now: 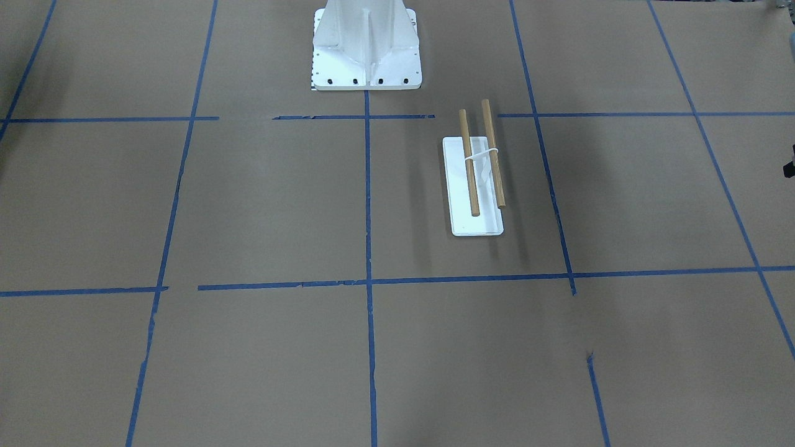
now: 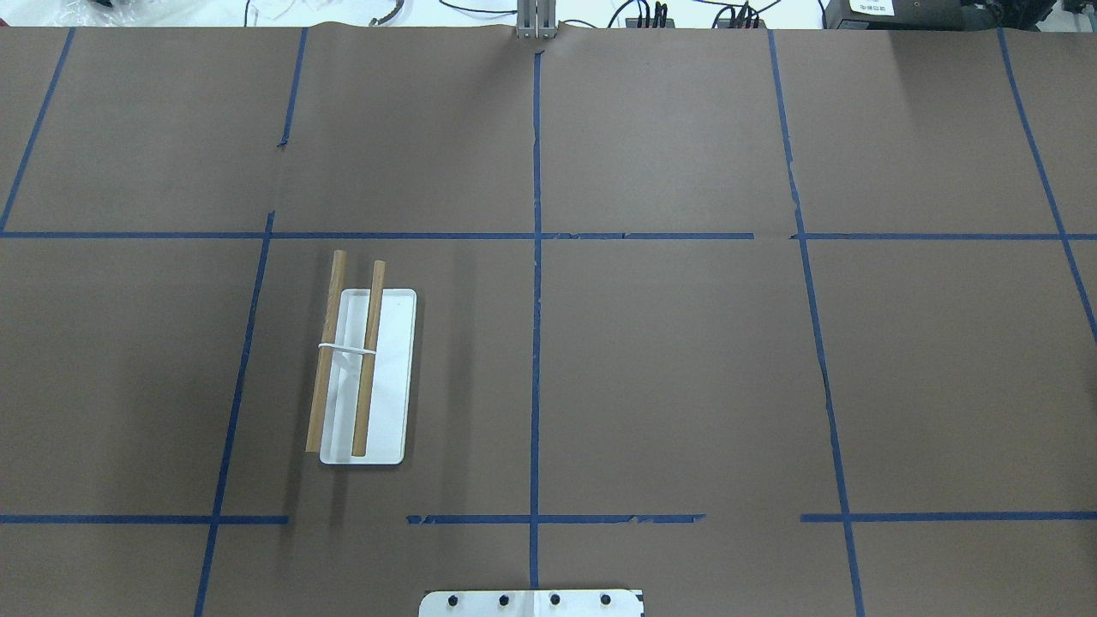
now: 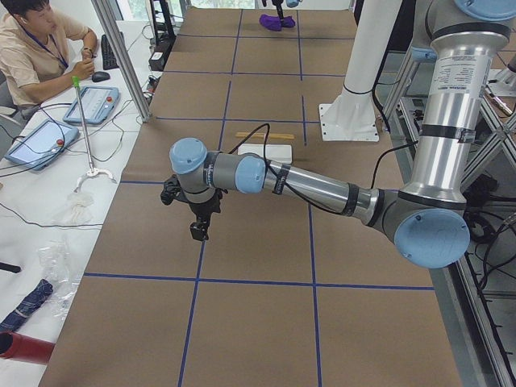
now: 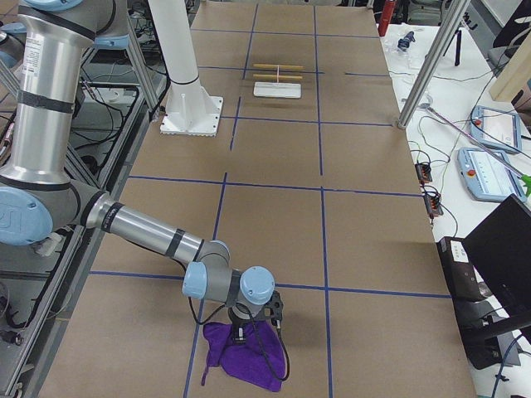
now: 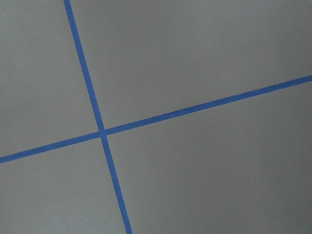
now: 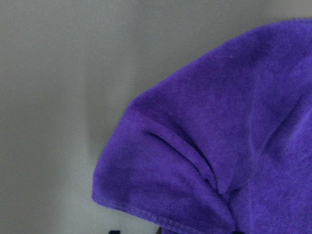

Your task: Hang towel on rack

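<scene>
Purple towel crumpled on table at robot's right end. Right gripper down on towel, no grip yet. Left gripper hovers above table, fingers' spacing unclear. Rack on left half, well apart from towel.

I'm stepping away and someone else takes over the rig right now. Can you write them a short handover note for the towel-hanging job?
Left gripper: over bare table toward the robot's left end. I cannot tell whether it is open or shut.
Right gripper: down at the purple towel. It has no grip yet.
Towel: crumpled on the table near the robot's right end.
Rack: stands on the robot's left half of the table, both rods bare.
Done: nothing is hung yet.
Left: secure the towel, carry it across to the rack, and drape it over the rods.
</scene>
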Motion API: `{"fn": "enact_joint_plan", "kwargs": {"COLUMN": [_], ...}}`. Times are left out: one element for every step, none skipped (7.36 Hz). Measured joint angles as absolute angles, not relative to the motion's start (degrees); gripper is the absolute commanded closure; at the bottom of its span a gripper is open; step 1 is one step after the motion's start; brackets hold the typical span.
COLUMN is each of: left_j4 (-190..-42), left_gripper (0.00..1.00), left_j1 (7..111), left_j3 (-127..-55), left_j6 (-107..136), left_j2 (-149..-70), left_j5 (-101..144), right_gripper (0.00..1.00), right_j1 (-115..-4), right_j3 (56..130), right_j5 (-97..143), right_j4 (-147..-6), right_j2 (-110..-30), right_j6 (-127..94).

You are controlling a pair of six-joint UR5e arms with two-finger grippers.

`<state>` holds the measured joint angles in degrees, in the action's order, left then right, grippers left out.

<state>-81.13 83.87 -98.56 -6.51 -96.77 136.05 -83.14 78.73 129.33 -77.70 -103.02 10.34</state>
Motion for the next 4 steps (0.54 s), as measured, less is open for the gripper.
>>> {"fn": "enact_joint_plan", "kwargs": {"left_j4": [-81.13, -81.12, -81.12, -81.12], "left_gripper": [0.00, 0.00, 0.00, 0.00], "left_j1": [83.90, 83.92, 83.93, 83.93], "left_j3": [-98.78, -98.99, -99.25, -99.58], "left_j6": [-6.50, -6.50, -6.50, -6.50], "left_j2": [-96.77, -96.78, -96.82, -96.98], "left_j5": [136.05, 136.05, 136.06, 136.05], "right_gripper": [0.66, 0.87, 1.00, 1.00], "right_j1": [-83.14, -83.15, -83.15, -83.15], "right_j3": [78.47, 78.15, 77.82, 77.53], "right_j5": [128.75, 128.22, 127.60, 127.19], "right_j4": [-77.69, -77.69, -77.71, -77.73], "right_j2": [-103.09, -103.18, -103.34, -103.52], "right_j6": [10.63, 11.00, 11.21, 11.29]}}
